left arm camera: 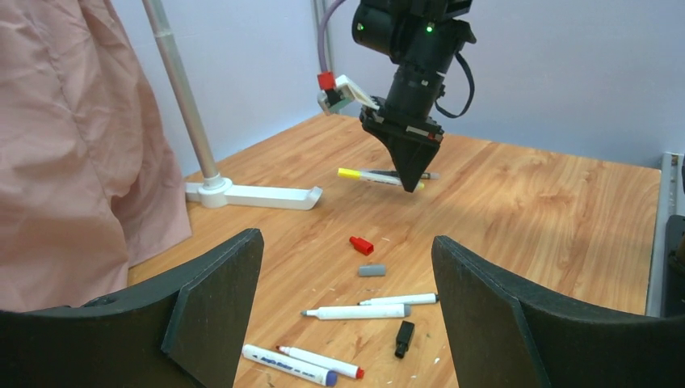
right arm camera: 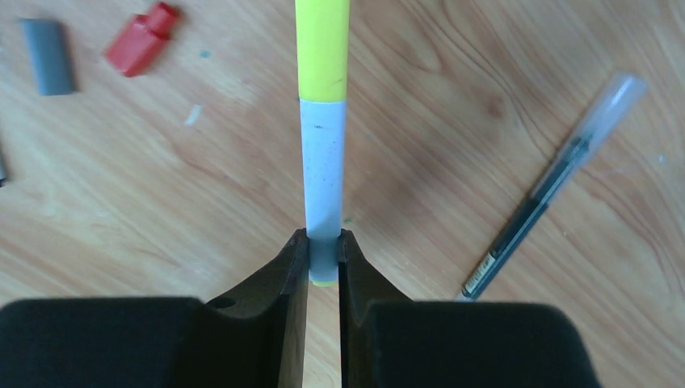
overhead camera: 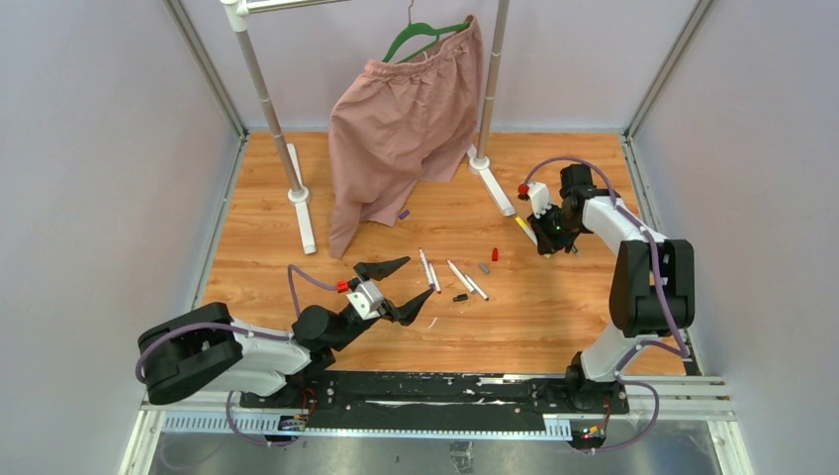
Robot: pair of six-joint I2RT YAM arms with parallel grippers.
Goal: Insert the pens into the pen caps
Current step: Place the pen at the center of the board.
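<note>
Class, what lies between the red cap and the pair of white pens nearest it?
The grey cap, between red cap and white pens; clearest in the left wrist view.

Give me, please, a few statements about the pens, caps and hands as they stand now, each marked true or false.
1. The right hand is shut on the yellow-capped pen. True.
2. The left hand holds the red cap. False: the left hand is open and empty, and the red cap lies on the table.
3. The grey cap lies beside the red cap without touching it. True.
4. The black cap is fitted on a pen. False: it lies loose on the table.
</note>
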